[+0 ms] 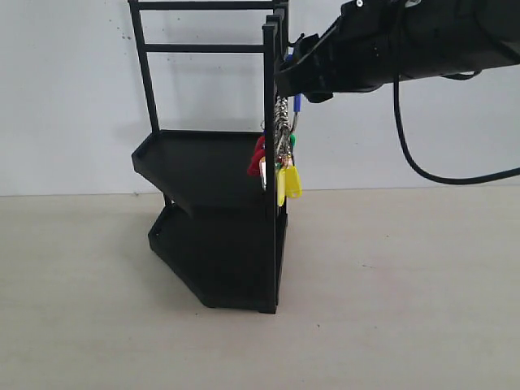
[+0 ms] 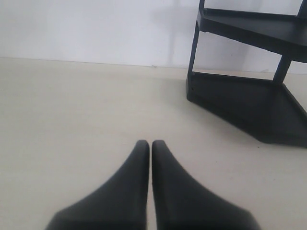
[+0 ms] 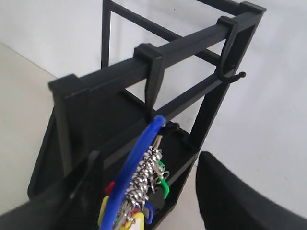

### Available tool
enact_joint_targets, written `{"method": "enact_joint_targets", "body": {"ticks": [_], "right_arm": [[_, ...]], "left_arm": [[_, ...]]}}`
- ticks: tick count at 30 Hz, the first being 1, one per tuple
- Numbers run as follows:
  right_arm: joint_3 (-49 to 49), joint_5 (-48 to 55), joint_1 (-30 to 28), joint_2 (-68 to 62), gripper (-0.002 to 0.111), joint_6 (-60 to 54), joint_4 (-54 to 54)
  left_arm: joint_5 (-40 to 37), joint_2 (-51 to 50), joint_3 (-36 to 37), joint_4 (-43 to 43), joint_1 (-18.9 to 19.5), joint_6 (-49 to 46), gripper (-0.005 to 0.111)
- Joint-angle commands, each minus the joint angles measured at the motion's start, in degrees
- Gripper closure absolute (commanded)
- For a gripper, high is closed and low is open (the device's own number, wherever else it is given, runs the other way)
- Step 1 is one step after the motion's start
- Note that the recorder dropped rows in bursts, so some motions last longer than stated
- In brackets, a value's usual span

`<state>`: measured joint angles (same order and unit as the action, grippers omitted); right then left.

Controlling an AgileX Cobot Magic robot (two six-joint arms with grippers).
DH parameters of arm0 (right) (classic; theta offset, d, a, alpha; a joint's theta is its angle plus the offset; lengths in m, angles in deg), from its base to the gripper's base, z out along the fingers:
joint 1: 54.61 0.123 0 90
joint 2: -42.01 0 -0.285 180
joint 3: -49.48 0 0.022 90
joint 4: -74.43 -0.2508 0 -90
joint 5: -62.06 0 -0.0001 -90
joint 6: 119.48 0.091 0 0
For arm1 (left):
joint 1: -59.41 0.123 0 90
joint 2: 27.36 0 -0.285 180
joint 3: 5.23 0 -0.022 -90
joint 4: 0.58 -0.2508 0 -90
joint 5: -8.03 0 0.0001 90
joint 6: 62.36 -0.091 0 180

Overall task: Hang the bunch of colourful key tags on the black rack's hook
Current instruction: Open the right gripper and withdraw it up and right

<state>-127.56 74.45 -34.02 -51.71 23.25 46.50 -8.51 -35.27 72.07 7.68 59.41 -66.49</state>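
The black rack (image 1: 213, 162) stands mid-table. The colourful key tag bunch (image 1: 281, 166) hangs beside its right post, with yellow, red and green tags below a silver chain. In the right wrist view the bunch's blue-sleeved ring (image 3: 136, 163) reaches up to the hook (image 3: 153, 103) and seems to rest on its prong, which the ring mostly hides. The twin prong (image 3: 234, 76) is bare. My right gripper (image 3: 149, 158) is open, one finger on each side of the ring, apart from it. My left gripper (image 2: 151, 143) is shut on nothing, well above the table.
The rack's lower tray (image 2: 249, 108) lies ahead and to the side of the left gripper. A white wall (image 1: 73, 97) stands close behind the rack. A black cable (image 1: 410, 154) droops from the right arm.
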Motion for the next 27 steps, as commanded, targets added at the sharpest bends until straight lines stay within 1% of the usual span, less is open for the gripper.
{"method": "enact_joint_targets", "body": {"ticks": [1,2,5,8,11,12,13,14,15,16,21,27], "right_arm": [[-0.57,1.23,-0.06,4.77,0.054,0.2,0.92],[-0.57,1.93,-0.51,6.02,0.054,1.06,1.94],[-0.47,7.38,-4.74,10.57,0.054,8.39,7.33],[-0.47,15.83,-10.35,13.81,0.054,18.59,15.19],[-0.47,24.86,-14.98,15.82,0.056,24.87,17.44],[-0.47,27.12,-15.93,16.17,0.06,25.21,17.67],[-0.47,29.41,-16.78,16.29,0.07,25.09,17.93],[-0.37,31.26,-17.22,16.57,0.083,24.75,18.09],[-0.37,32.46,-17.21,16.57,0.099,24.32,18.58],[-0.37,32.9,-17.21,16.57,0.108,23.78,18.87],[-0.37,33.14,-17.21,16.57,0.107,23.85,18.87],[-0.37,33.31,-17.21,16.7,0.107,26.5,17.86]], "left_arm": [[0.24,0.12,-0.08,-0.18,-0.06,-0.2,0.102],[0.24,0.12,-0.08,-0.18,-0.06,-0.2,0.102],[0.24,0.12,-0.08,-0.18,-0.06,-0.2,0.102],[0.24,0.12,-0.08,-0.18,-0.06,-0.2,0.102],[0.24,0.12,-0.08,-0.18,-0.06,-0.2,0.102],[0.24,0.12,-0.08,-0.18,-0.06,-0.2,0.102],[0.24,0.12,-0.08,-0.18,-0.06,-0.2,0.102],[0.24,0.12,-0.08,-0.18,-0.06,-0.2,0.102],[0.24,0.12,-0.08,-0.18,-0.06,-0.2,0.102],[0.24,0.12,-0.08,-0.18,-0.06,-0.2,0.102],[0.24,0.12,-0.08,-0.18,-0.06,-0.2,0.102],[0.24,0.12,-0.08,-0.18,-0.06,-0.2,0.102]]}}
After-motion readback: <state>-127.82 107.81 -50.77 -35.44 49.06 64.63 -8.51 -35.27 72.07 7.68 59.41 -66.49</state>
